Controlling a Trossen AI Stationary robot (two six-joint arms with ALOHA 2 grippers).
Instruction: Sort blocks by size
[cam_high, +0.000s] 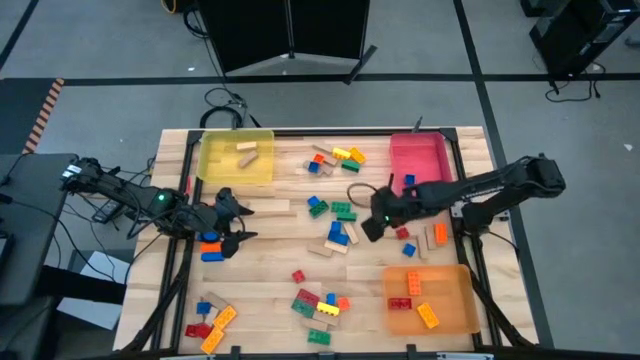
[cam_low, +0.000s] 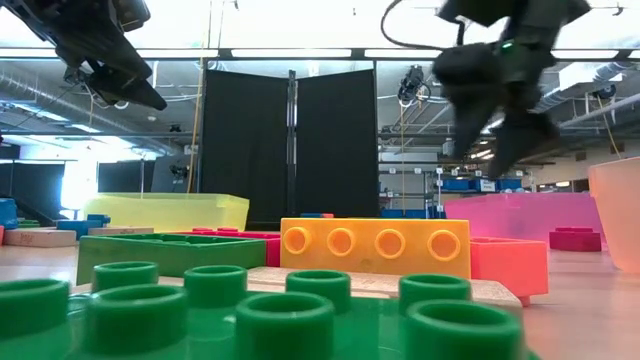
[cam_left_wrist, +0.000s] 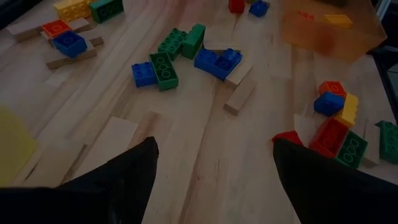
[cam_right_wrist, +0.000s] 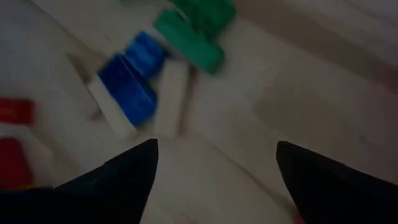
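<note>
Blocks of studded plastic and plain tan wood (cam_high: 330, 240) lie scattered over the wooden bench (cam_high: 270, 290), with the thickest scatter near its middle.

Near the bench's far left corner sits a translucent yellow tray (cam_high: 236, 157) holding two tan wooden pieces. A small heap of red, orange and blue bricks (cam_high: 212, 320) lies at the near left corner. The left gripper (cam_high: 240, 222) hovers above the left side of the bench, its two dark fingers (cam_left_wrist: 134, 171) spread apart with nothing between them; a blue and orange brick pair (cam_high: 210, 250) lies just beside it, and a long tan wooden block (cam_high: 268, 208) lies next to it on the far side.

Toward the middle, green and blue bricks (cam_high: 330, 208) cluster together, and a mixed pile of green, red and yellow bricks (cam_high: 318, 304) sits toward the near edge. A row of orange, yellow and green pieces (cam_high: 340, 158) lies by the far edge.

The right gripper (cam_high: 372, 222) hangs over the middle-right of the bench, fingers (cam_right_wrist: 124, 177) parted and empty, above blue and green bricks and a tan block. A translucent pink tray (cam_high: 418, 158) stands at the far right corner, and a translucent orange tray (cam_high: 432, 300) with a red and an orange brick at the near right corner.
</note>
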